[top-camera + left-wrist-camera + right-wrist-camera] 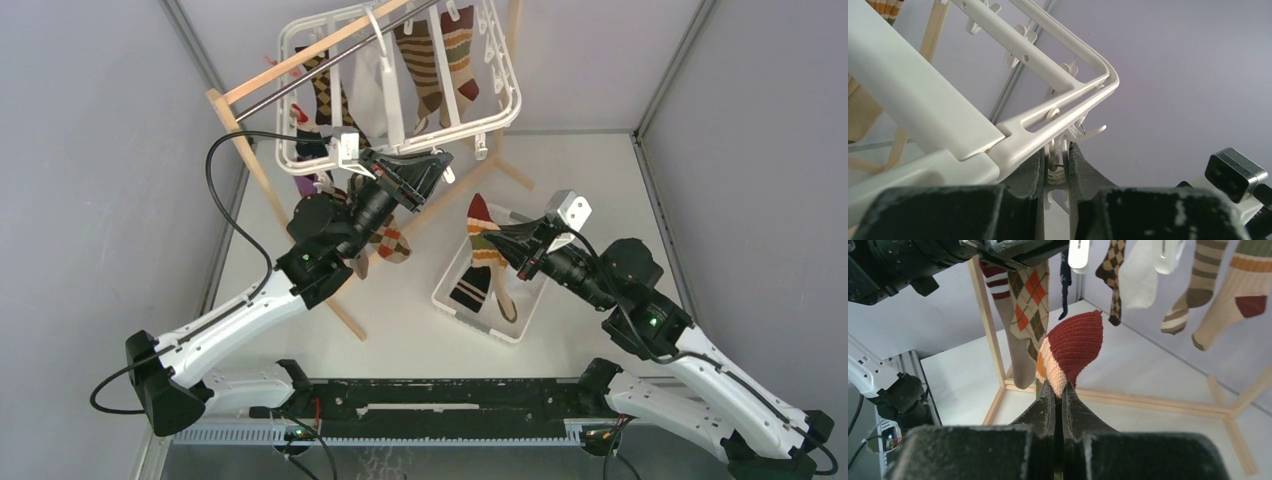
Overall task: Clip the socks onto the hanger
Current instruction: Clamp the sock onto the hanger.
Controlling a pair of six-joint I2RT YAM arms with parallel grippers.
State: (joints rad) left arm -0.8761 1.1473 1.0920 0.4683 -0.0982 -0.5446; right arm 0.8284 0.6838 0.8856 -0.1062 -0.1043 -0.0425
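Note:
The white hanger (498, 118) hangs from the metal rod of the wooden stand, with several socks clipped to it, among them two striped ones (440, 55) and an argyle one (325, 95). My left gripper (440, 168) is shut on a white clip (1057, 167) under the hanger's near corner (1098, 85). My right gripper (492, 238) is shut on a striped sock with a dark red cuff (1070, 347), held up over the basket; that sock also shows in the top view (482, 228).
A white slotted basket (450, 300) below my right gripper holds more socks (472, 287). The wooden stand (235, 130) has floor rails (1148, 402) across the table. Grey walls enclose the table.

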